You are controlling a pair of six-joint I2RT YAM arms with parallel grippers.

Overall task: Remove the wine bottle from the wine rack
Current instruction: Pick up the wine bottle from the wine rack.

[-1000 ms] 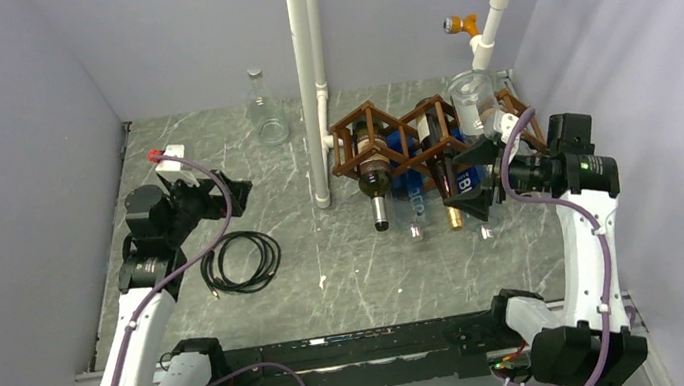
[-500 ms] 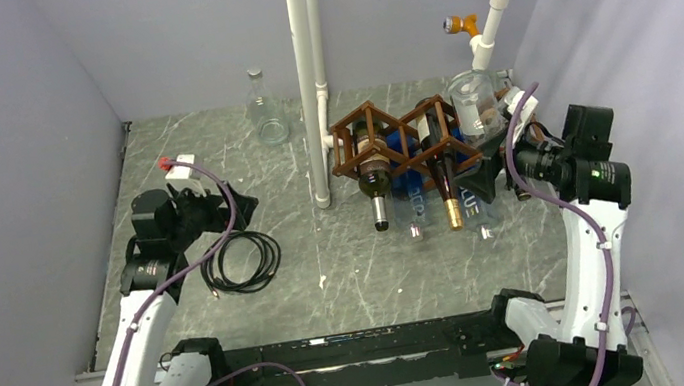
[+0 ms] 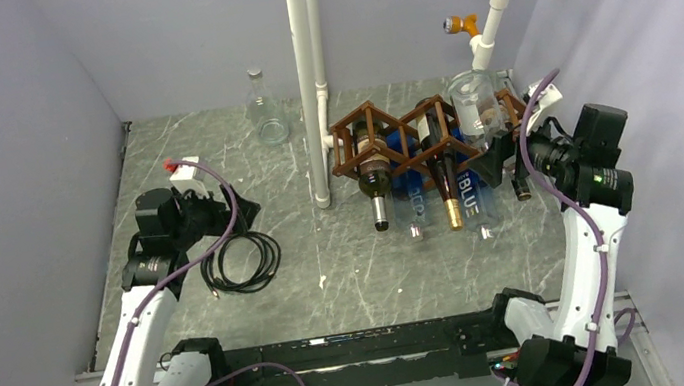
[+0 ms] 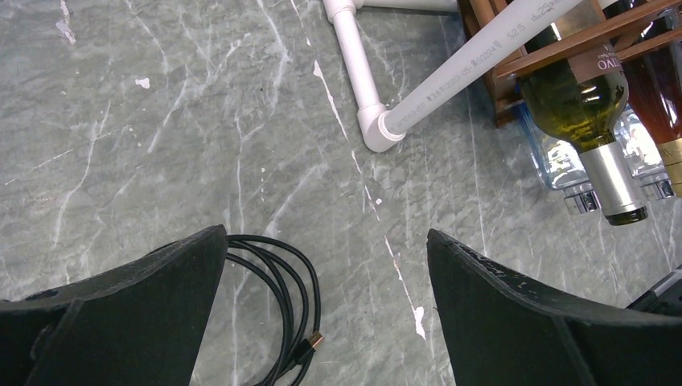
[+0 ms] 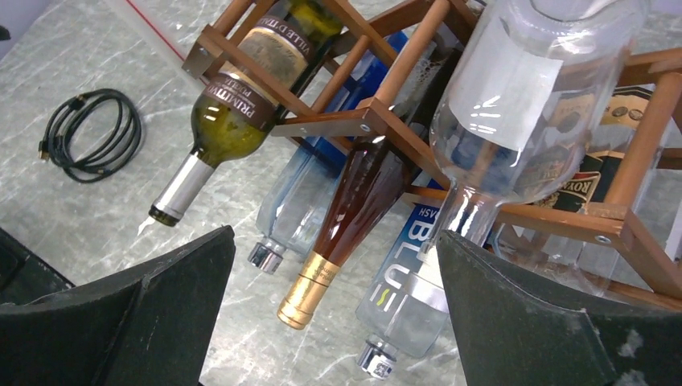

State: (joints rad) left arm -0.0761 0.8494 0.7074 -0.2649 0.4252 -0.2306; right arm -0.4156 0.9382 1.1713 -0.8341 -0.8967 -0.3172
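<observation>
Our right hand (image 3: 492,163), apart and empty, drew back toward the worktop's right edge; the wine bottle (image 3: 375,180) stays racked.

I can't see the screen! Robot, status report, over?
Left gripper and right gripper open, empty. Green bottle in rack. Pipe beside rack.

Grey marbled table (image 3: 349,268), wine rack (image 5: 406,56), coiled cable (image 5: 133,129), flask (image 3: 267,121)
</observation>
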